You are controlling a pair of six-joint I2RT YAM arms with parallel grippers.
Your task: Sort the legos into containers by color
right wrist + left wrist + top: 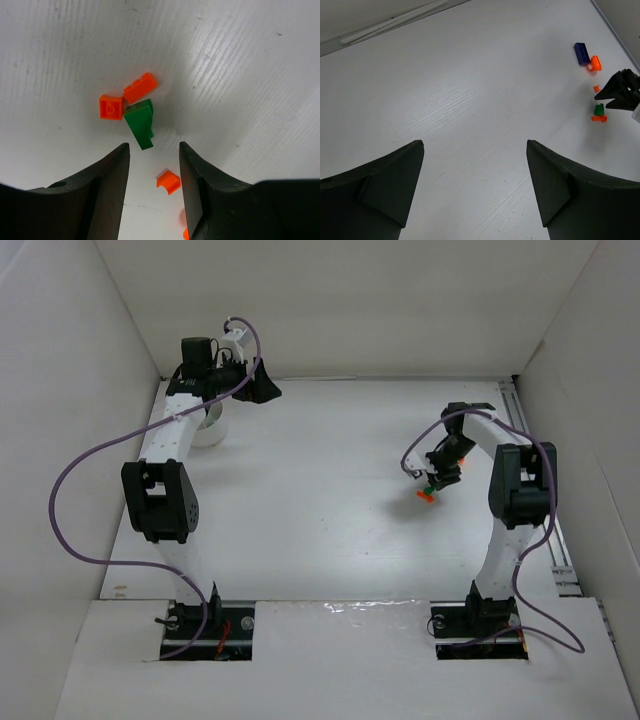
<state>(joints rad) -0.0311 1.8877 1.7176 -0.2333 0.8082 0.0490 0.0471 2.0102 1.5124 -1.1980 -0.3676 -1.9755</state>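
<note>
Several legos lie on the table right of centre. In the right wrist view a green brick (140, 124) touches an orange square brick (111, 107) and a flat orange brick (140, 87). A small orange arch piece (169, 181) lies loose on the table between the fingers of my right gripper (152, 146), which is open and low over it. The top view shows this gripper (437, 480) above the green brick (430, 486). The left wrist view also shows a dark blue brick (581, 53). My left gripper (475, 142) is open and empty, at the back left (265, 388). The white bowl (213, 432) is partly hidden under the left arm.
White walls close in the table at the back and both sides. A metal rail (540, 500) runs along the right edge. Purple cables (75, 500) loop out from both arms. Another orange piece (595, 63) lies beside the blue brick.
</note>
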